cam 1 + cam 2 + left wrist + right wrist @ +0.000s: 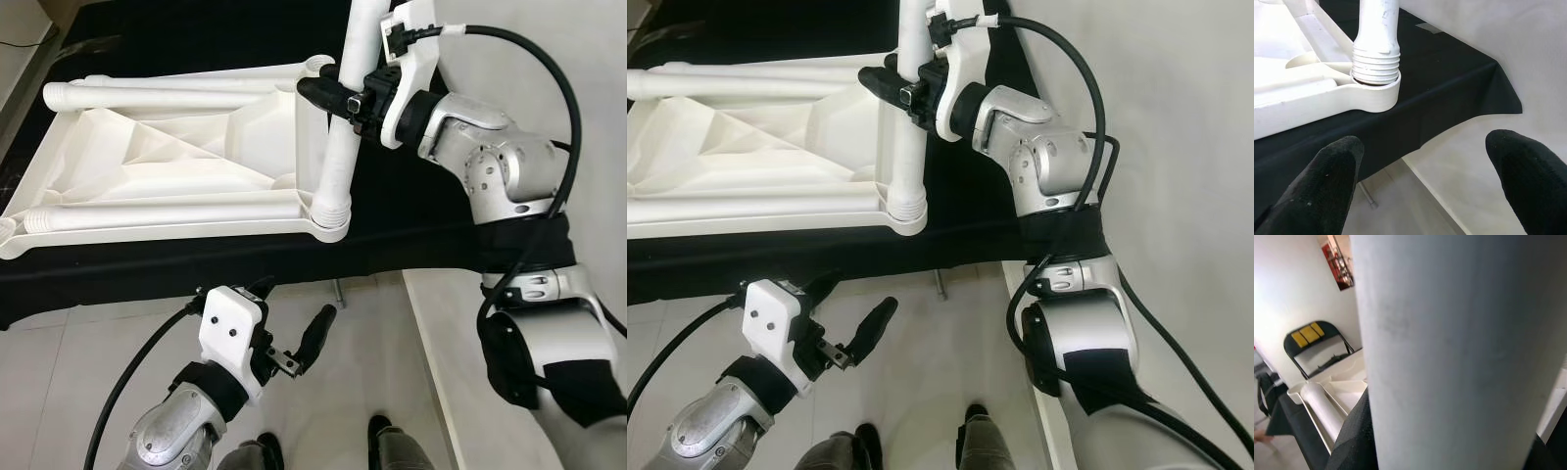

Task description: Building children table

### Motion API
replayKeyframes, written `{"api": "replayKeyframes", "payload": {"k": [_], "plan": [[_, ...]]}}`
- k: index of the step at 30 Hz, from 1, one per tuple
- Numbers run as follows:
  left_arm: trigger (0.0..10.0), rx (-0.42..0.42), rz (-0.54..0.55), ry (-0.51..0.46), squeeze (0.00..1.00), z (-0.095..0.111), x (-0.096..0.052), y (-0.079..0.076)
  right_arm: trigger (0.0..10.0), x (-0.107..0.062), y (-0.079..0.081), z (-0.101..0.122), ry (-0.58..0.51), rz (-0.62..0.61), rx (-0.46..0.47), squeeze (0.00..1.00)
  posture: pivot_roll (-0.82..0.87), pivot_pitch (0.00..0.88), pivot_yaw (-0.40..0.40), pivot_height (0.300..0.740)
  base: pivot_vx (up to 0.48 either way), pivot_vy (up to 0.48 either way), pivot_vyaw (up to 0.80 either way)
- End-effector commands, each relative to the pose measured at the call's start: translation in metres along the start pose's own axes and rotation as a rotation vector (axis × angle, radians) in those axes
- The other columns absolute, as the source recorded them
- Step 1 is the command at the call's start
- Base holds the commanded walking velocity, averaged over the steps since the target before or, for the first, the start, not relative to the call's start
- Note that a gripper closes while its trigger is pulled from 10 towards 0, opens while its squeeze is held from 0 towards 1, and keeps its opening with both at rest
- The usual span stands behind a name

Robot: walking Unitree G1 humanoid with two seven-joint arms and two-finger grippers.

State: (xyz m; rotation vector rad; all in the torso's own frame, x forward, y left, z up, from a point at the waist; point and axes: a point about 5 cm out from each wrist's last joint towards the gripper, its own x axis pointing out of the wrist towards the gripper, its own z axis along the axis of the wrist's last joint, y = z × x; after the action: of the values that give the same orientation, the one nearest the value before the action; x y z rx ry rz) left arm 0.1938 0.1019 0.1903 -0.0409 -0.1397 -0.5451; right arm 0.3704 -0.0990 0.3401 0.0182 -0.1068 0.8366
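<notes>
The right gripper (pixel 345 98) is clamped on a leg (pixel 343 147) standing upright in the corner socket (pixel 1376 90) of the upturned tabletop (pixel 176 157) — fitting step. I judge the next move is twisting the leg until its thread seats. The left gripper (pixel 294 348) hangs low, fingers spread, empty. The left wrist view shows ridges exposed above the socket; the right wrist view shows a folding chair (pixel 1315 347) behind.

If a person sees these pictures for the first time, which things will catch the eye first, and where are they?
First, the white table leg, standing upright in the near right corner socket of the upturned white tabletop, with the right end effector shut around its middle. The tabletop lies on a black-covered surface, with two more legs lying flat inside it. Below, over the pale floor, the left end effector hangs open and holds nothing.
</notes>
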Motion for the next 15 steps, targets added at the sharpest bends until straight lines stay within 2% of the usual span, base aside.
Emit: {"api": "replayKeyframes", "payload": {"k": [1,3,4,5,8,9,10,12,15], "plan": [[10.0,-0.008,0.0,0.015,0.0,-0.003,-0.001,-0.001,10.0,0.0,-0.004,-0.063,0.222,-0.02,0.108,0.0,-0.04,0.334,0.081,0.74,0.0,0.0,0.0],[10.0,-0.007,-0.001,0.015,0.0,-0.003,-0.001,-0.001,10.0,-0.003,0.0,-0.059,0.203,0.064,0.1,0.0,-0.04,0.333,0.082,0.74,0.0,0.0,0.0],[10.0,-0.007,-0.001,0.015,0.0,-0.003,-0.001,-0.001,10.0,-0.003,0.0,-0.059,0.203,0.064,0.1,0.0,-0.04,0.333,0.082,0.74,0.0,0.0,0.0],[10.0,-0.007,-0.002,0.015,0.0,-0.003,-0.001,0.0,10.0,-0.008,0.006,-0.053,0.171,0.18,0.069,0.0,-0.04,0.334,0.082,0.74,0.0,0.0,0.0],[10.0,-0.006,-0.002,0.014,0.0,-0.003,0.0,0.0,10.0,-0.018,0.009,-0.05,0.173,0.309,-0.082,0.0,-0.04,0.332,0.082,0.74,0.0,0.0,0.0],[10.0,-0.006,-0.002,0.014,0.0,-0.003,0.0,0.0,10.0,-0.018,0.009,-0.05,0.173,0.309,-0.082,0.0,-0.04,0.332,0.082,0.74,0.0,0.0,0.0],[10.0,-0.006,-0.001,0.014,0.0,-0.003,0.0,0.0,10.0,-0.021,0.009,-0.05,0.188,0.342,-0.128,0.0,-0.04,0.331,0.082,0.74,0.0,0.0,0.0],[10.0,-0.006,-0.001,0.014,0.0,-0.003,0.0,0.0,10.0,-0.021,0.009,-0.05,0.188,0.342,-0.128,0.0,-0.04,0.331,0.082,0.74,0.0,0.0,0.0],[10.0,-0.004,-0.001,0.014,0.0,-0.004,0.0,0.0,10.0,-0.026,0.009,-0.045,0.239,0.428,-0.208,0.0,-0.04,0.33,0.082,0.74,0.0,0.0,0.0]]}}
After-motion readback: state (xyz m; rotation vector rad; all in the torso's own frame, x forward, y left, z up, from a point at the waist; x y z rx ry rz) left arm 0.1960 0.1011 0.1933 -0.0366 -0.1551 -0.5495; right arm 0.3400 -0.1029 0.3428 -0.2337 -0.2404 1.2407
